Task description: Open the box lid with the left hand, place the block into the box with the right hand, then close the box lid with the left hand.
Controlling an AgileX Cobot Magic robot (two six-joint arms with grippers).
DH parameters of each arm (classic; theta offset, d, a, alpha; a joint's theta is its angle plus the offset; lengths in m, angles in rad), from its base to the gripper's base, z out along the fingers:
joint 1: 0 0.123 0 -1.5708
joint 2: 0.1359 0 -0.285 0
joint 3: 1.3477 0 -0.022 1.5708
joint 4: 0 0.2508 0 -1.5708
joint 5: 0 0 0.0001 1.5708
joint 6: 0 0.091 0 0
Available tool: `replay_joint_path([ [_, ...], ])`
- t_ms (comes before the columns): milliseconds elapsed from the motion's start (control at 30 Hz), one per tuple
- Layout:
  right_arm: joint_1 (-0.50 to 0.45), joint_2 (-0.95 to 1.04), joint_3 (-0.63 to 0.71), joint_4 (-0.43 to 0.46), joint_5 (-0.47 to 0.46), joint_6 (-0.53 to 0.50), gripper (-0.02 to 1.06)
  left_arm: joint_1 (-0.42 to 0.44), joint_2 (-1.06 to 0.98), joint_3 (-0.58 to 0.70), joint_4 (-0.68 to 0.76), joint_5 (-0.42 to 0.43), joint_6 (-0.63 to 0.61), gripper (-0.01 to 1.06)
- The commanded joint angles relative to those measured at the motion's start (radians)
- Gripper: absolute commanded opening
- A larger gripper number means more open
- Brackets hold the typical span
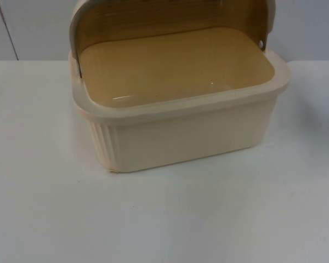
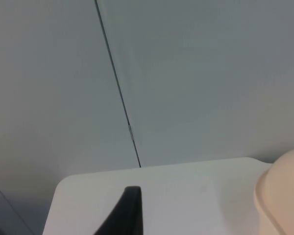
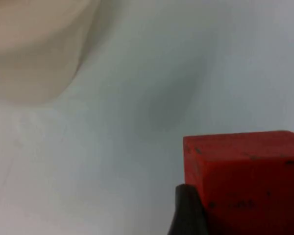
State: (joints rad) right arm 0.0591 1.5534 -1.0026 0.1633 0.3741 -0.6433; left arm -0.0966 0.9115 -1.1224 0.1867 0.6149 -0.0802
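Note:
The cream box stands at the back middle of the table with its lid swung up and back, so the tan inside is open and holds nothing. The red block hangs above the table, its shadow lying apart from it, with my right gripper shut on it to the right of the box. My left gripper hangs over the table's far left corner, away from the box.
The white table runs wide in front of the box. The grey partition wall closes off the back, with a vertical seam near the table's corner.

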Motion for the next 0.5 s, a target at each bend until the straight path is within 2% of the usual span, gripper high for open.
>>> replay_joint_path([
  [0,-0.005,-0.077,0.005,-0.002,-0.032,0.013,0.00,0.004,-0.003,0.001,0.005,-0.011,-0.006,1.04],
  [200,-0.005,-0.245,0.005,-0.002,-0.118,0.133,0.00,0.004,-0.003,0.001,-0.021,-0.039,-0.006,1.04],
  [300,-0.005,-0.334,0.005,-0.002,-0.151,0.238,0.00,0.004,-0.003,0.001,-0.023,-0.039,-0.006,1.04],
  [333,-0.005,-0.334,0.005,-0.002,-0.151,0.238,0.00,0.004,-0.003,0.001,-0.023,-0.039,-0.006,1.04],
  [467,0.015,-0.437,0.005,-0.002,-0.151,0.404,0.00,0.004,-0.003,0.001,-0.030,-0.039,-0.006,1.04],
])
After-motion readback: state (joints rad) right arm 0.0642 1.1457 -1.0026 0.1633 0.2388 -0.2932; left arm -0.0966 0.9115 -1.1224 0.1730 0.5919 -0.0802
